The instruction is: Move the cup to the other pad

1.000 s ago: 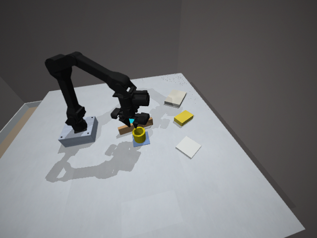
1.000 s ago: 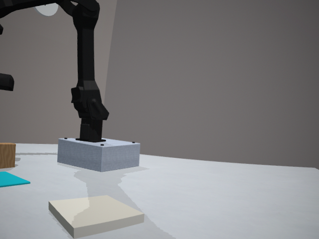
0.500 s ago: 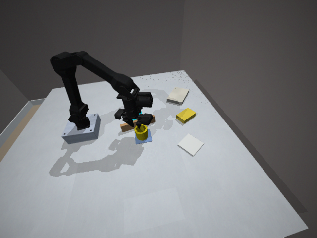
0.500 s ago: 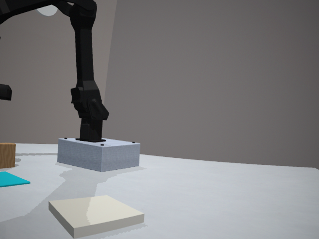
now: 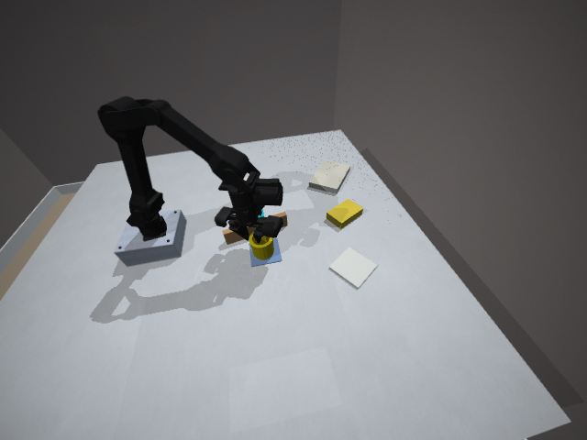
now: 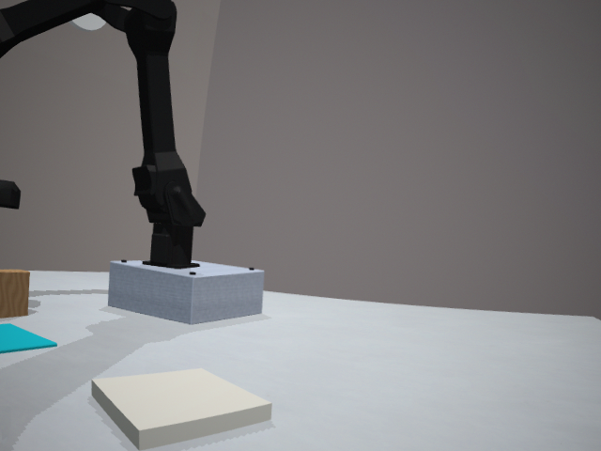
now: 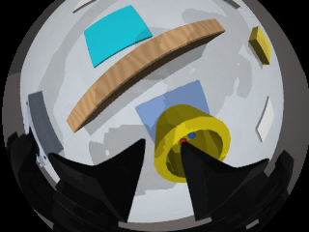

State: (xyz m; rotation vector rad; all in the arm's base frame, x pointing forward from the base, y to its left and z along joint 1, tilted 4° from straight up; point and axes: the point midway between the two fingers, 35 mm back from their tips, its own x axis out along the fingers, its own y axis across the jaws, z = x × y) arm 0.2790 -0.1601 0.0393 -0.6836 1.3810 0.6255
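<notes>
The yellow cup (image 5: 261, 251) (image 7: 169, 121) stands upright on the blue pad (image 5: 275, 258) (image 7: 190, 94). In the wrist view a red marble (image 7: 182, 140) and a blue marble (image 7: 191, 135) show inside it; a fingertip hides part of the inside. My gripper (image 5: 253, 238) (image 7: 164, 145) is partly open and points down at the cup, with nothing held. One fingertip is over the cup's mouth, the other outside its wall. Whether either touches it I cannot tell. The other pad, cyan (image 5: 261, 214) (image 6: 19, 339) (image 7: 116, 36), lies bare beyond the wooden bar.
The wooden bar (image 5: 232, 236) (image 6: 13, 293) (image 7: 140, 58) stands between the two pads as a low barrier. A yellow block (image 5: 344, 213) (image 7: 261, 45), a cream block (image 5: 330, 175) (image 6: 179, 397) and a white tile (image 5: 353, 267) (image 7: 266, 120) lie farther from the arm's base (image 5: 149, 251) (image 6: 155, 293).
</notes>
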